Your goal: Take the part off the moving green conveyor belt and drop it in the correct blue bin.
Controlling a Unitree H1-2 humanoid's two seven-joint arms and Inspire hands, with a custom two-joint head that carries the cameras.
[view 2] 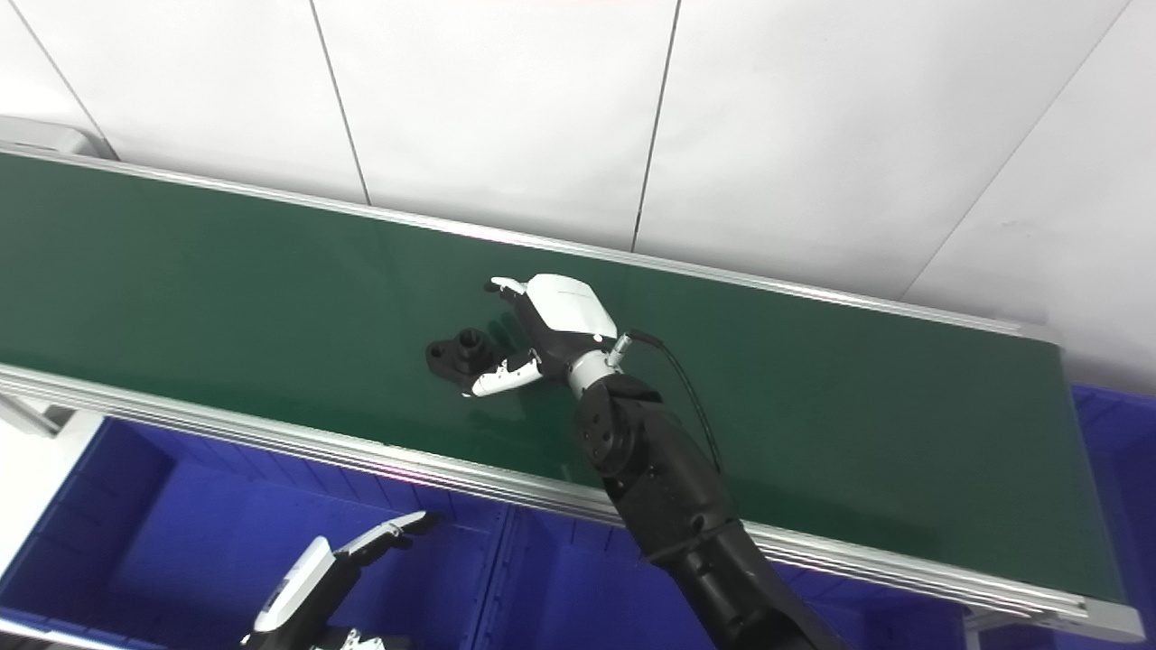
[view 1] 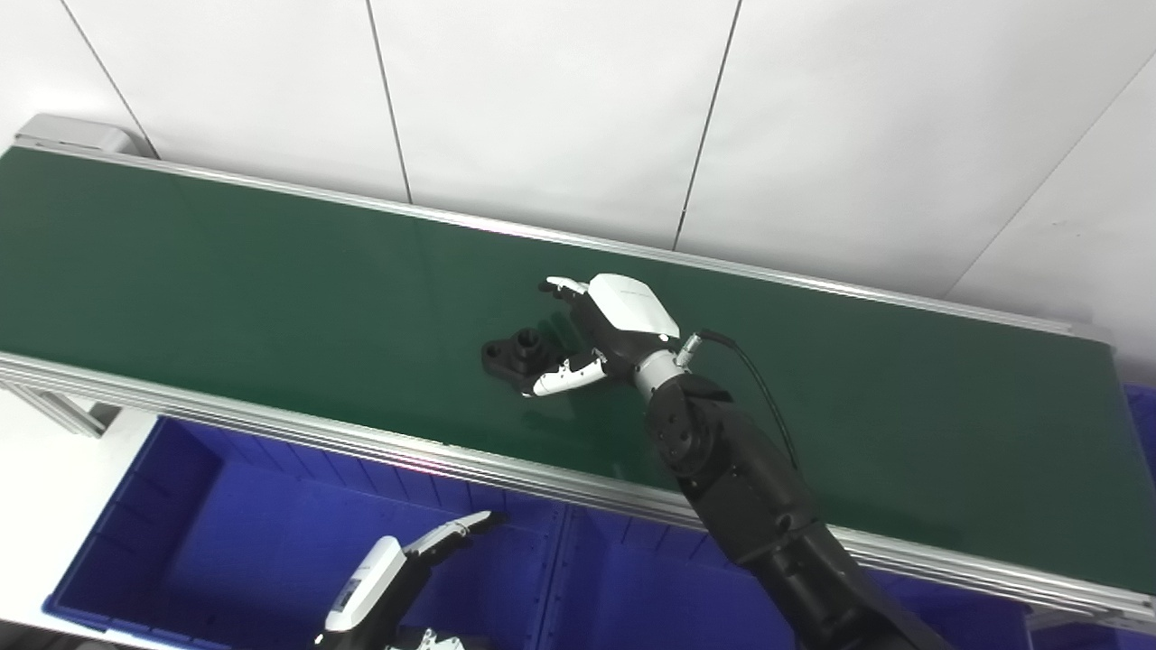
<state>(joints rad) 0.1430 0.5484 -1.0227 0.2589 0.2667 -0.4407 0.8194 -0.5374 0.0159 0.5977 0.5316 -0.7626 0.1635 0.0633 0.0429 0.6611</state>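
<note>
On the green belt (view 1: 271, 271), in the left eye view, the small black part (view 1: 511, 354) lies flat near the middle, and the right hand (view 1: 601, 334) is spread around its right side, with white fingertips (view 1: 562, 379) just beside the near edge of the part and other fingers beyond its far edge. The hand is open and grips nothing yet; I cannot tell if a finger already touches the part. The risk, as I judge it, is that the belt carries the part away, or that a closing finger pushes it sideways instead of pinching it, because the part is low and flat. The left hand (view 1: 397, 569) waits with fingers apart over the blue bin (view 1: 135, 533) below the belt, holding nothing. In the right eye view, the part (view 2: 456, 354) shows a raised round knob, which could make it tip or slip out during lifting. A second blue bin (view 2: 578, 587) lies just beside the first, so a drop near the divider could land in the wrong one.
</note>
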